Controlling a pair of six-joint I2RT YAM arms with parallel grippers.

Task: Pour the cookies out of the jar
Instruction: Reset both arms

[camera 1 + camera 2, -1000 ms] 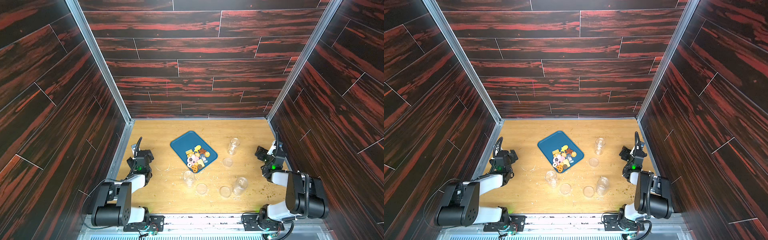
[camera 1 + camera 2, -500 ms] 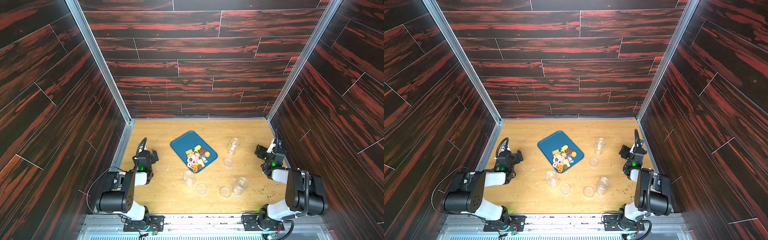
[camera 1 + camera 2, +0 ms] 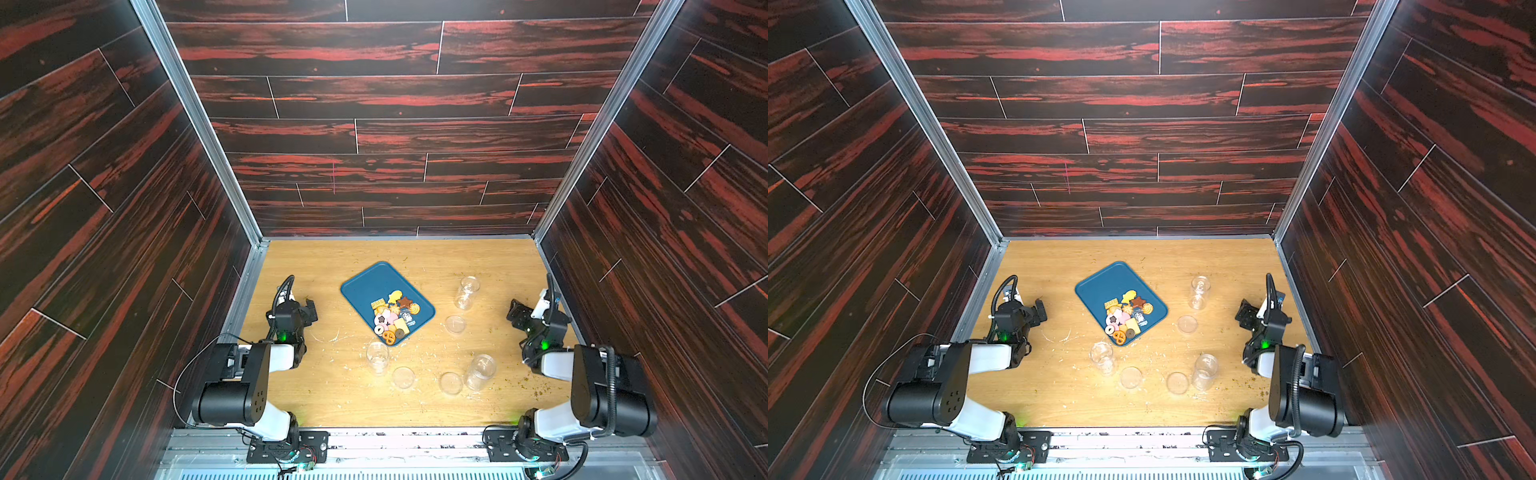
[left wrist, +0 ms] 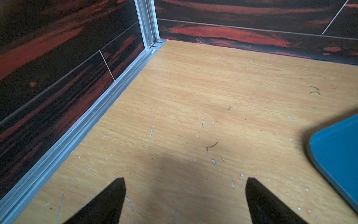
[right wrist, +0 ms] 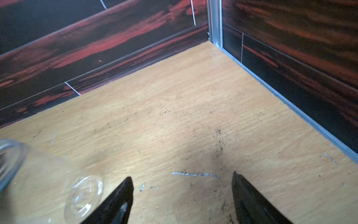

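The cookies (image 3: 392,318) lie heaped on the near end of the blue tray (image 3: 365,286), which sits at a slant in the middle of the desk (image 3: 332,395). Both top views show them there, outside every jar.

One clear jar (image 3: 377,357) stands just off the tray's near corner. A second jar (image 3: 480,371) stands nearer the right arm. A third jar (image 3: 467,292) is farther back, to the right of the tray. All three look empty.

Three clear lids lie flat on the desk. One lid (image 3: 403,377) is beside the first jar, another lid (image 3: 451,382) is beside the second, and a far lid (image 3: 455,324) is between the tray and the right arm.

The left end effector (image 4: 184,180) is spread wide with nothing between its fingers. It hangs over bare desk to the left of the tray, and a corner of the tray shows in its wrist view.

The right end effector (image 5: 182,176) also has its fingers apart and holds nothing. In its wrist view a clear jar is just beside one fingertip (image 5: 126,186). Whether the two touch cannot be told.
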